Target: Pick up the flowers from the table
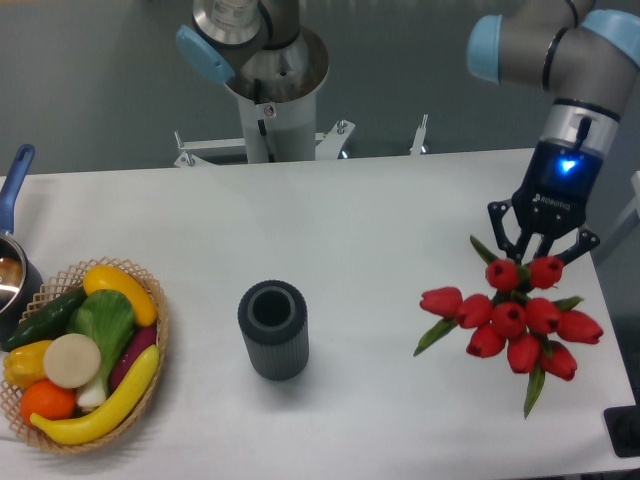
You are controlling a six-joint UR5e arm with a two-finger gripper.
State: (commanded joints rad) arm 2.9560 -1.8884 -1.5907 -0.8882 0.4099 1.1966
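One fixed camera view covers the scene. The tool sits at the right side of the tabletop, tilted closer to sideways than down, its fingers clenched on the stems of the flowers. The red tulip heads hang directly below the tool, spread toward the camera, above the right part of the tabletop; contact with the surface cannot be determined. A dark ribbed cylindrical vase stands upright near the centre. A wicker basket of fruit and vegetables rests at the left edge, beside a blue-handled pot.
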